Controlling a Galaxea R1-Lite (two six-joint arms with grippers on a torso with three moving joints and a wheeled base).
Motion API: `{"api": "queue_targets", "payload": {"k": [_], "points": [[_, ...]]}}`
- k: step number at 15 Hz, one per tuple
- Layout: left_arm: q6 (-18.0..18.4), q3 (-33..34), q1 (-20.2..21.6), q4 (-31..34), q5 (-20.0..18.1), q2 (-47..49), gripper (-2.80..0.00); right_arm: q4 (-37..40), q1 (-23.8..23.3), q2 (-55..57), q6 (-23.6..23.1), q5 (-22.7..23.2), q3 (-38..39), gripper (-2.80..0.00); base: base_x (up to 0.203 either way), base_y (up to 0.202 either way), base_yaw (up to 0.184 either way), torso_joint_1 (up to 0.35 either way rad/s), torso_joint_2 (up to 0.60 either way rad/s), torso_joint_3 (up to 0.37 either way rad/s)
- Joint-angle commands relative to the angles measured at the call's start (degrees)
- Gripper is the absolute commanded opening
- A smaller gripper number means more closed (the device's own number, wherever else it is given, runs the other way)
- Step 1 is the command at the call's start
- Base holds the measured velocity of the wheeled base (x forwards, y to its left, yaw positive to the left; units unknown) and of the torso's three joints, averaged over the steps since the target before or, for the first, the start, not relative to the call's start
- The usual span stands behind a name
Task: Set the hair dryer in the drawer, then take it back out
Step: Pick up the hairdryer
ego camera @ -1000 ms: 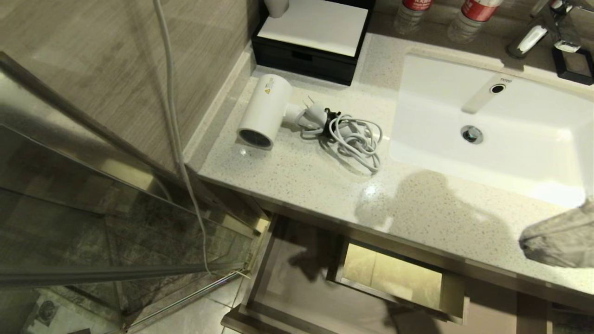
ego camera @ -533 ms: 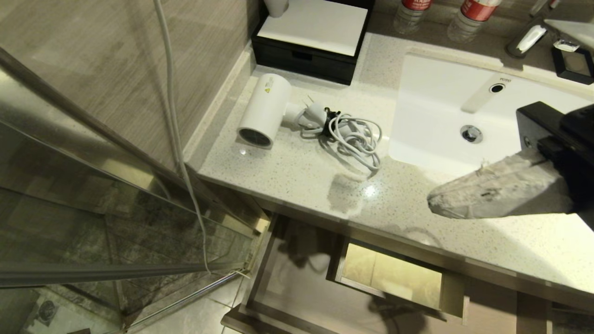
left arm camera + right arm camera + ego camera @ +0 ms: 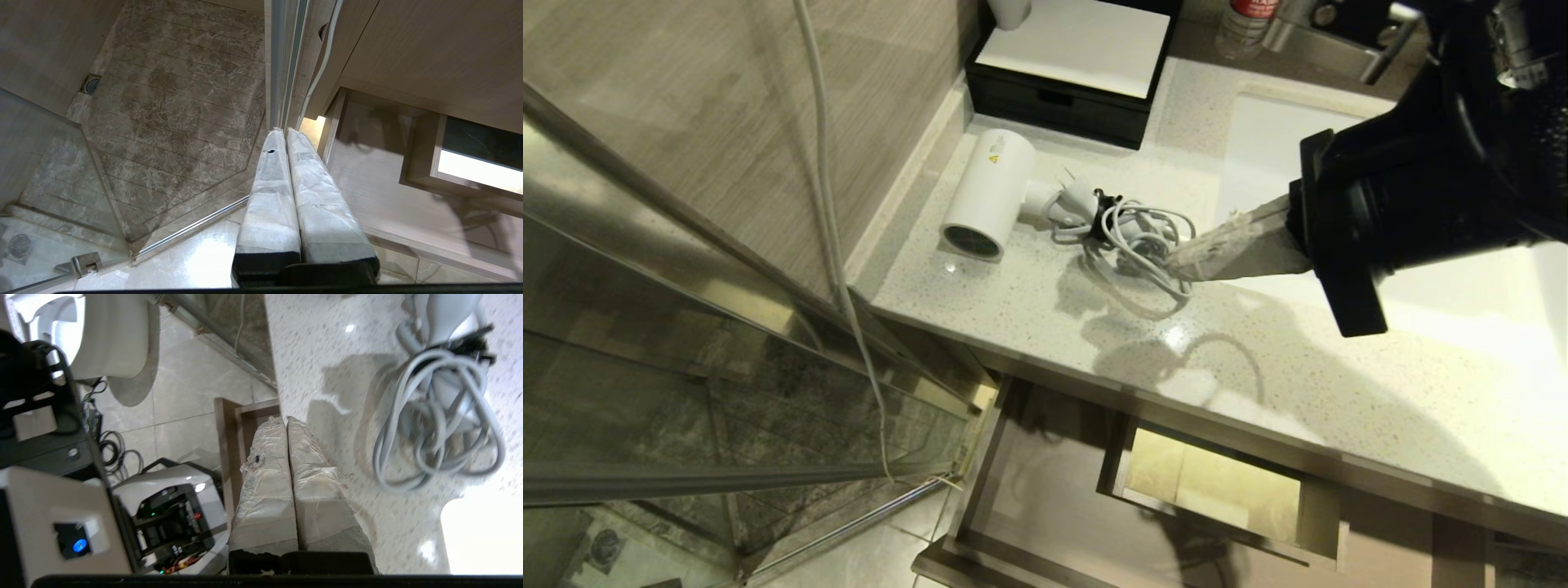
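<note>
One speckled worktop (image 3: pixel 1282 384) fills most of what I see, with a white sink (image 3: pixel 1486 286) sunk into it under my right arm. Below its front edge the drawer (image 3: pixel 1045 506) stands pulled out, pale wood grain inside, with a boxed cutout (image 3: pixel 1217 490) in it. At the back of the worktop sits a black box (image 3: pixel 1062 98) with a white top.

The hair dryer (image 3: pixel 988 196) lies on its side on the worktop near the wall, grey grille end facing the front edge, handle pointing toward the sink. Its bundled white cord (image 3: pixel 1143 245) lies in loops just beside the handle.

My right gripper (image 3: pixel 1188 263) reaches in over the sink, tips at the edge of the cord loops; whether they touch I cannot tell. Its fingers (image 3: pixel 282 473) are pressed together, holding nothing.

My left gripper (image 3: pixel 283 132) hangs low beside the drawer, over the floor by the glass shower door (image 3: pixel 282 61), its fingers (image 3: pixel 314 192) closed flat on each other and empty.
</note>
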Motion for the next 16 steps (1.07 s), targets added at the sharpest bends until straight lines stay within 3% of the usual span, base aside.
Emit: {"api": "queue_targets", "payload": {"k": [1,3,8,9,11,16], "points": [[0.0,0.1,0.0,0.0,0.0,0.0,-2.80,-1.0,0.6,4.2,-0.4,-2.1,-2.7,-2.80,0.000,0.000,0.000,0.000,0.00,0.000],[0.0,0.1,0.0,0.0,0.0,0.0,-2.80,-3.5,1.4,6.3,-0.3,-7.2,-4.2,-2.80,0.000,0.000,0.000,0.000,0.00,0.000],[0.0,0.1,0.0,0.0,0.0,0.0,-2.80,-12.3,2.3,10.0,-2.4,-7.9,-4.3,-2.80,0.000,0.000,0.000,0.000,0.00,0.000],[0.0,0.1,0.0,0.0,0.0,0.0,-2.80,-12.5,2.2,10.4,-4.4,-8.0,-4.2,0.00,0.000,0.000,0.000,0.000,0.00,0.000],[0.0,0.1,0.0,0.0,0.0,0.0,-2.80,-12.8,1.9,11.5,-7.2,-8.0,-4.9,0.00,0.000,0.000,0.000,0.000,0.00,0.000],[0.0,0.1,0.0,0.0,0.0,0.0,-2.80,-14.1,0.4,12.8,-7.7,-7.9,-5.9,0.00,0.000,0.000,0.000,0.000,0.00,0.000]]}}
